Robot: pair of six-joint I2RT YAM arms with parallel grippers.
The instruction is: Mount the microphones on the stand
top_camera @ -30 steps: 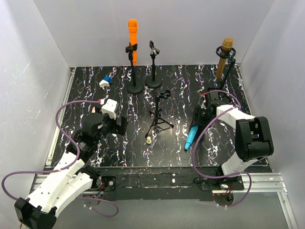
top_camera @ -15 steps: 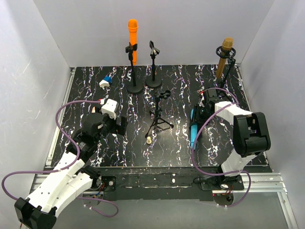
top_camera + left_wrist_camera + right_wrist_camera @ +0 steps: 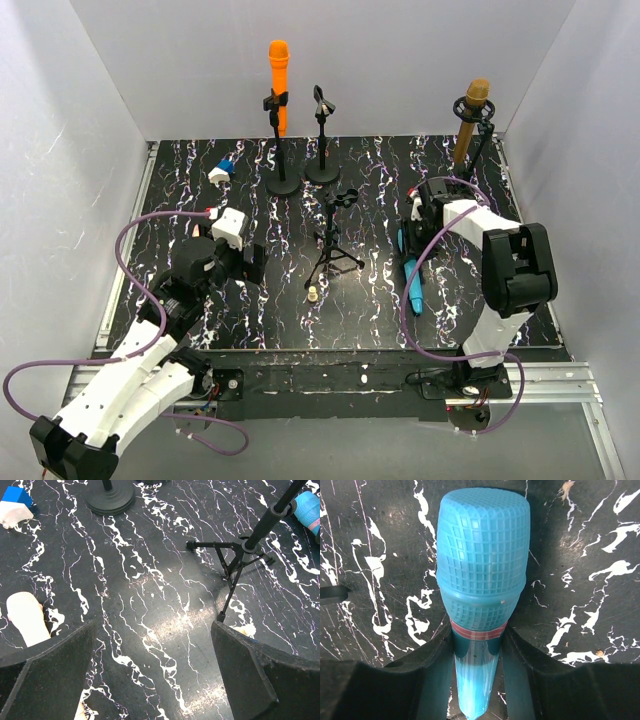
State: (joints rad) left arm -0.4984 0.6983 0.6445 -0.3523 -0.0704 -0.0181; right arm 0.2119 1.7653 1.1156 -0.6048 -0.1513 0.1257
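Microphones, two mounted — orange microphone (image 3: 278,70) and golden-brown microphone (image 3: 472,115) clipped upright at the back; light blue microphone (image 3: 481,575) lies on the table (image 3: 260,310), right gripper (image 3: 476,660) clamped round its handle; left gripper (image 3: 152,630) wide open, empty — tripod stand (image 3: 338,235) and clip stand (image 3: 322,150) unfilled

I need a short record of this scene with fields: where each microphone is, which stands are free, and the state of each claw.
orange microphone: upright, clipped in the back-left stand
golden-brown microphone: upright in the ring holder, back right
light blue microphone: on the right, gripped just below its head
pale pink microphone: lying on the table beside the left claw
free stands: round-base stand, tripod stand
left claw: open, holding nothing
right claw: shut on the light blue microphone
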